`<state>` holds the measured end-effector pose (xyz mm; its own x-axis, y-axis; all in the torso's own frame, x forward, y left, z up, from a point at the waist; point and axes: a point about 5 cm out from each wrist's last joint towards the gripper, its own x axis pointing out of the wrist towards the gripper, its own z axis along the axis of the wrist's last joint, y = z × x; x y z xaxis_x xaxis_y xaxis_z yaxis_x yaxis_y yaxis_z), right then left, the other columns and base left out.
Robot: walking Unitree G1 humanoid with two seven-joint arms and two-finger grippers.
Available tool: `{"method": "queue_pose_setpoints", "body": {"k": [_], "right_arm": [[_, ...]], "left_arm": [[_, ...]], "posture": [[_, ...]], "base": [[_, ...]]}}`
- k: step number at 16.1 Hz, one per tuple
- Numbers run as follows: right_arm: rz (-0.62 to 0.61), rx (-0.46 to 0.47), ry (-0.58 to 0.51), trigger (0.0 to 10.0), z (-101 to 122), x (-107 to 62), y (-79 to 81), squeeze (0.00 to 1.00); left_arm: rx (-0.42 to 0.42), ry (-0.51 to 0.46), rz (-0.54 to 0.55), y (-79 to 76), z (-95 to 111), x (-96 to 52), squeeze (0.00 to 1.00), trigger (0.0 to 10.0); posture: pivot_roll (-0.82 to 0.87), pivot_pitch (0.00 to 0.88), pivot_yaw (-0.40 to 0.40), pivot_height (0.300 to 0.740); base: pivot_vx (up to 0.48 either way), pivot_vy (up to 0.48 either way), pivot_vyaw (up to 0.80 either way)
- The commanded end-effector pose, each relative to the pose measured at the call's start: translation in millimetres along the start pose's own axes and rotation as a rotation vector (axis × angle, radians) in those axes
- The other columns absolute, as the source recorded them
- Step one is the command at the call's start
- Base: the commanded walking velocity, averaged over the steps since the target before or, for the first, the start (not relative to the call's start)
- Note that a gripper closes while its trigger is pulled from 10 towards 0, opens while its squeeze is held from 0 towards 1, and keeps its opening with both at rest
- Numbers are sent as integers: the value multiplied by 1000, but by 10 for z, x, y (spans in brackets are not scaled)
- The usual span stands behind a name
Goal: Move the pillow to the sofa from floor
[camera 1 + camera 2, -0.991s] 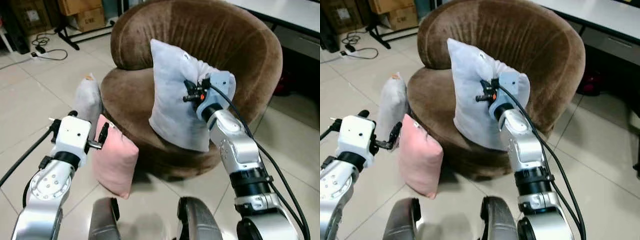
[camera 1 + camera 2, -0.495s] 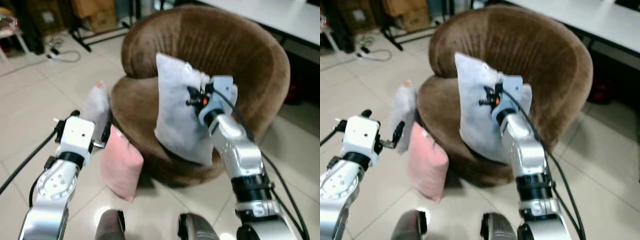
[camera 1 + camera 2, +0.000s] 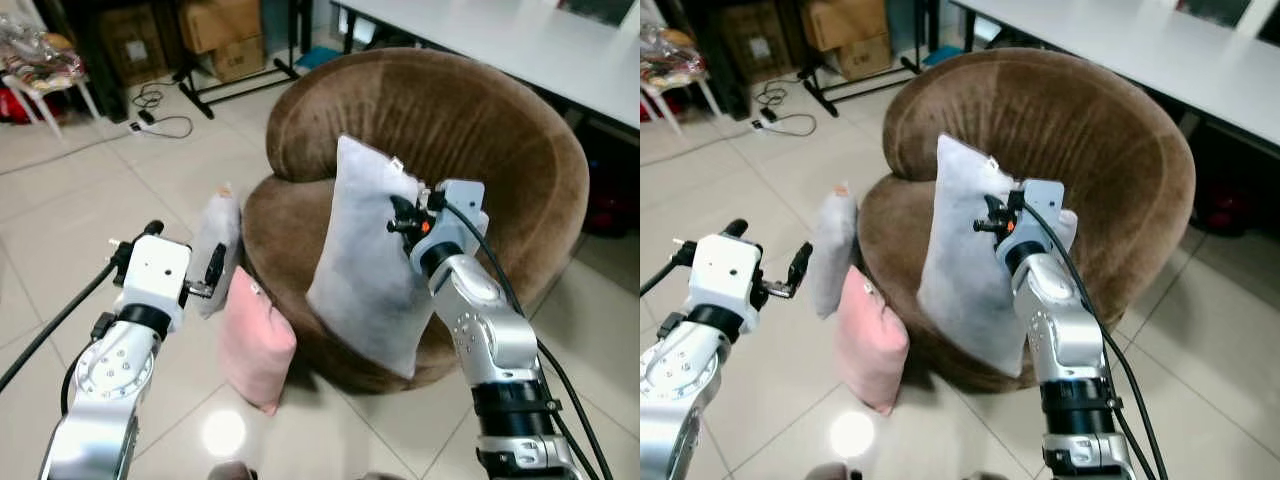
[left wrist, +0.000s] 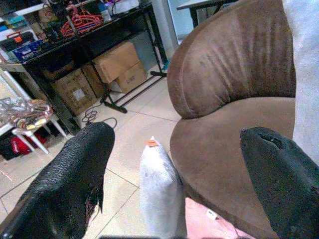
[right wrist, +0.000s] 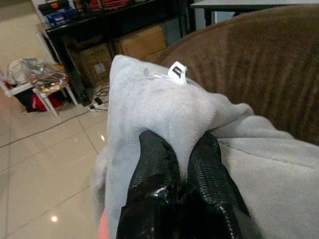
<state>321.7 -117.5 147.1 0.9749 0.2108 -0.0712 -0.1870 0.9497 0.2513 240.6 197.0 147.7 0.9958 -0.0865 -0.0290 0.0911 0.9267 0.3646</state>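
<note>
On your left, the left gripper (image 4: 174, 164) hangs in the air with its two black fingers spread wide and nothing between them. It is beside the small pale grey pillow (image 3: 214, 250) that stands on the tiled floor (image 3: 80, 230) and leans against the round brown fabric sofa (image 3: 480, 120). Just beside this pillow, a soft pink pillow (image 3: 255, 340) also stands on the floor, touching the front of the sofa base.

In the middle, the large light grey pillow (image 3: 370, 270) is in the air, upright, over the front of the sofa seat. Its lower corner hangs down in front of the seat edge, and I cannot tell if it touches the seat.

On your right, the right gripper (image 5: 179, 164) pinches a fold of cloth near the top edge of this pillow; its fingers are pressed tight together on the fabric.

I judge that you are in the placing step: the pillow is lifted but not yet set down. The next move calls for carrying it deeper over the seat, toward the backrest, then lowering it until it rests, and only then opening the fingers. If you release too near the front edge, it may slide off to the floor.
</note>
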Motion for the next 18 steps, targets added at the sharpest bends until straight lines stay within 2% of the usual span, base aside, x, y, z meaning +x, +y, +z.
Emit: {"method": "queue_pose_setpoints", "body": {"k": [1,3,6,9,14,16,18], "right_arm": [[1,3,-62,10000,112,-32,14,0],[-15,-35,-76,10000,152,-41,-21,0],[0,-39,-88,10000,159,-61,-46,0],[14,-8,-92,10000,150,-71,-37,0],[-12,-52,-95,10000,183,-26,-161,0],[-8,-92,-83,10000,170,-5,-183,0],[14,-89,-97,10000,227,31,-163,0]], "left_arm": [[-9,0,-9,-2,-8,14,0,10000],[-16,-2,-14,-3,-18,29,0,10000],[-13,-5,-15,13,-29,43,0,10000],[-2,-6,-15,16,-40,39,0,10000],[18,-5,-21,52,-53,62,0,10000],[20,1,-29,36,-66,72,0,10000],[22,4,-33,16,-69,71,0,10000]], "posture": [[-85,0,-50,740],[-97,0,-39,740],[-91,0,-34,740],[-79,0,-26,740],[-73,0,-33,740],[-73,0,-33,740],[-70,0,-45,740]], "base": [[281,0,0],[281,0,0],[284,0,0],[299,0,-785],[294,0,0],[291,0,0],[270,0,0]]}}
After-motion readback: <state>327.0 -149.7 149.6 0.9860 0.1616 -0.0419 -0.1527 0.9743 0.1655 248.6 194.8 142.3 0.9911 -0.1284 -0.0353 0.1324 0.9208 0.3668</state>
